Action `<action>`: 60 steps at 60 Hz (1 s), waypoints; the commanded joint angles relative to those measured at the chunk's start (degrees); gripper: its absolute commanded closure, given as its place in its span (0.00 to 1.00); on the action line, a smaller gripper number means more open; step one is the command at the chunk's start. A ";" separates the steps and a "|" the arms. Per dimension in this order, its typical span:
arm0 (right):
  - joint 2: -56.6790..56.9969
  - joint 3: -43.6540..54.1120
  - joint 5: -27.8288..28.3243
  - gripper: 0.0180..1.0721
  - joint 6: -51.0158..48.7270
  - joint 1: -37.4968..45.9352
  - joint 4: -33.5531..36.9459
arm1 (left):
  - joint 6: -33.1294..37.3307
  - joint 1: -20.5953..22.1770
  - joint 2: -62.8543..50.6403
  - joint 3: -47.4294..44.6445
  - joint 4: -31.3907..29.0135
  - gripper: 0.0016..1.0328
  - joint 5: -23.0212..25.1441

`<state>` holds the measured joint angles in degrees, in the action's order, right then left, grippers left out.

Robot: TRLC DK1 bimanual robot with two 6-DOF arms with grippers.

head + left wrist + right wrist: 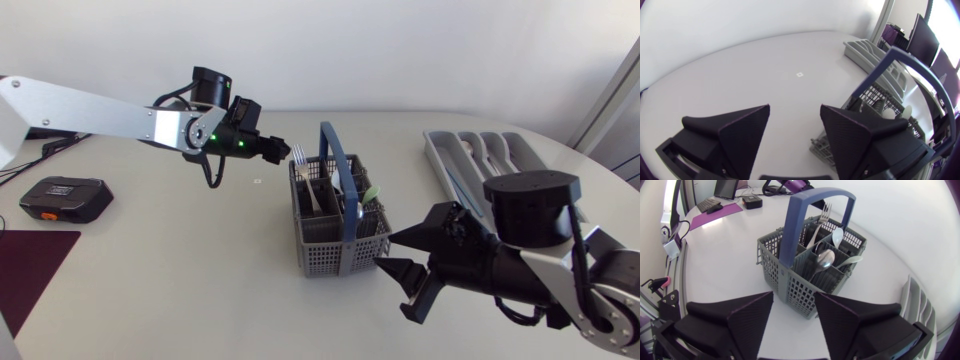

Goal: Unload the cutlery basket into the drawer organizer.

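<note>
The grey plastic, blue-handled cutlery basket point(338, 225) is seen mid-frame, its steel cutlery point(299, 155) upright. The left gripper point(283, 150), wide and empty, is held just upper-left of it; the right gripper point(395, 255), equally wide, lower-right.

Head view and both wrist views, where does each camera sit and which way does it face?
Head view: fixed above the table, looking down on the cutlery basket and drawer organizer; left gripper and right gripper show.
Left wrist view: on the left arm's last link, facing across the table to basket and organizer; its open fingers show.
Right wrist view: on the right arm's last link, facing the basket ahead of its open fingers.
Shared: all three see the basket.
</note>
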<state>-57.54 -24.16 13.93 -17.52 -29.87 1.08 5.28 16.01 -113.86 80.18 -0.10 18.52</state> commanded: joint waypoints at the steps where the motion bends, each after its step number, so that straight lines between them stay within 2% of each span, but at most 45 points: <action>1: -2.75 1.75 -0.49 0.79 -2.26 0.34 -2.22 | -1.59 -0.89 -4.17 5.25 -2.63 0.56 3.36; 5: -4.69 1.84 -0.49 0.81 -3.31 0.34 -3.81 | -1.76 -1.77 -7.51 9.73 -6.49 0.78 9.16; 13: -8.12 1.93 -1.10 0.81 -3.49 -0.28 -6.97 | -2.20 -3.18 -13.40 17.11 -12.56 0.96 15.05; 20: -10.84 1.93 -1.54 0.81 -3.49 -0.28 -9.70 | -1.50 -3.79 -16.21 20.98 -17.92 0.96 18.39; 37: -18.93 1.14 -6.81 0.81 -4.10 -0.54 -17.96 | 4.30 -3.00 -12.79 15.09 -19.50 0.96 24.45; 60: -19.37 0.87 -8.75 0.81 -4.81 4.64 -20.15 | 13.27 -2.21 -4.44 3.75 -19.41 0.96 27.18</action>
<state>-76.86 -23.27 5.19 -21.08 -26.24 -16.12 15.42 12.58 -121.84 87.59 -18.39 42.70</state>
